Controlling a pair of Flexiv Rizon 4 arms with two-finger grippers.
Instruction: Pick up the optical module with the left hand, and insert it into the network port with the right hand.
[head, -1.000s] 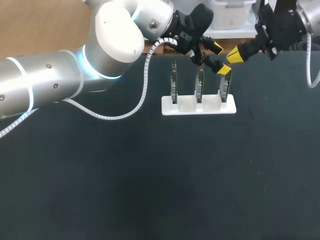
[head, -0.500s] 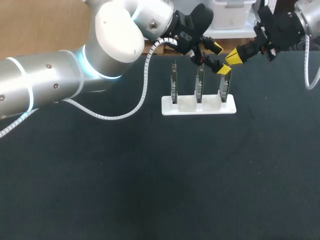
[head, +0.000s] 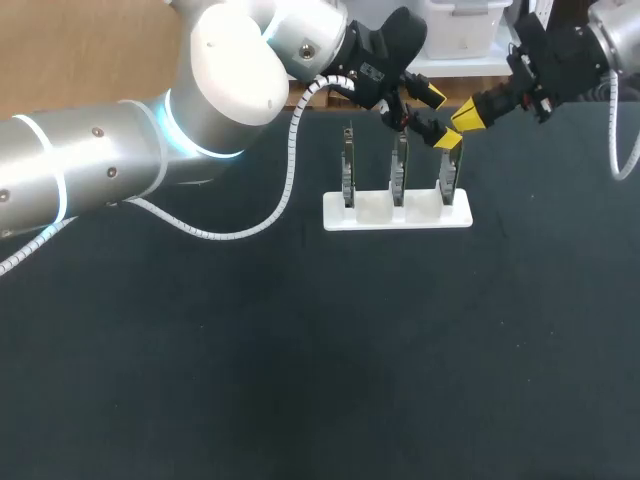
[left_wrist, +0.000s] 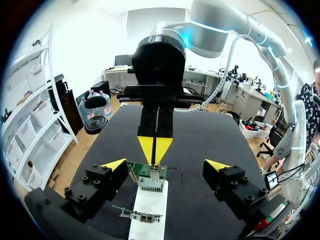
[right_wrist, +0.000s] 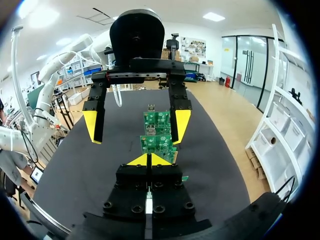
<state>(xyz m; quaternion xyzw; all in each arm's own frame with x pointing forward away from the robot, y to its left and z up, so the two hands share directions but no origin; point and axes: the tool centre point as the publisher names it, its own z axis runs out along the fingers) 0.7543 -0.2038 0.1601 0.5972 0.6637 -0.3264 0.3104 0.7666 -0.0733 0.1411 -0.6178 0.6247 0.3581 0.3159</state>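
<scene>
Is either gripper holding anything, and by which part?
Nothing seen held. Left gripper is open, fingers either side of the rightmost board; right gripper is shut tip to tip, nothing visible between.

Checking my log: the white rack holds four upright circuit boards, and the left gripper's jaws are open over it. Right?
No: the head view shows three upright circuit boards, not four, in the white rack. The left gripper does have its jaws open over it.

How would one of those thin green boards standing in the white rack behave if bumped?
Probably stiff and light: each green board is a thin flat card. Standing on edge in the white rack, it might tilt or pop out if knocked sideways.
</scene>
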